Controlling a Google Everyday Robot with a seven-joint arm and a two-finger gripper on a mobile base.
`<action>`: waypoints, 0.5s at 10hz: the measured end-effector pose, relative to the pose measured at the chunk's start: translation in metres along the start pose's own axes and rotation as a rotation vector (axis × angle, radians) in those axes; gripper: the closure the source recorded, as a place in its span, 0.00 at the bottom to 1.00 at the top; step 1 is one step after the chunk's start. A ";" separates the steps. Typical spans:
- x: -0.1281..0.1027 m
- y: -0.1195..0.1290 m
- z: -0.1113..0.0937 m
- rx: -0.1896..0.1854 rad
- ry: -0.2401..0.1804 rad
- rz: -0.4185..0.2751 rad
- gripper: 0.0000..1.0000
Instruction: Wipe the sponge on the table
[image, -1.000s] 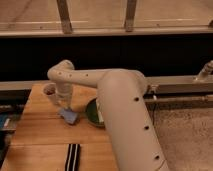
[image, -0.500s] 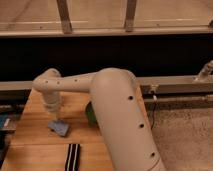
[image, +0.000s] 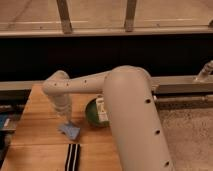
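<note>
Jaws are shut; the gripper points straight down over the left-middle part of the tabletop and its lower end meets the sponge at the sponge's upper back corner. Sponge lies on the wood, blue-grey, sitting skewed to the plank lines; long axis seems to run on a diagonal from back-left to front-right, one corner pointing at the near edge, back corner looking a bit raised toward the gripper. White arm comes in from the lower right, bends across above the green bowl and ends at a wrist just above the sponge. Bowl stands near the sponge on its right, apart from it, partly hidden by the arm. Black strip with white stripes lies just in front of the sponge, long axis running toward the near edge, not touching it. Bare wood, save for a cup at the sponge's back left now hidden by the arm, lies left of the sponge out to the tabletop's left edge, and behind it up to the far edge, where a pale rail runs. Less room on the right and in front, taken by bowl and strip.
</note>
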 end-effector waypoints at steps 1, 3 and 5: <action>0.009 -0.017 -0.002 0.004 0.007 0.024 1.00; 0.012 -0.047 -0.001 0.004 0.011 0.050 1.00; -0.002 -0.069 0.005 -0.006 0.005 0.054 1.00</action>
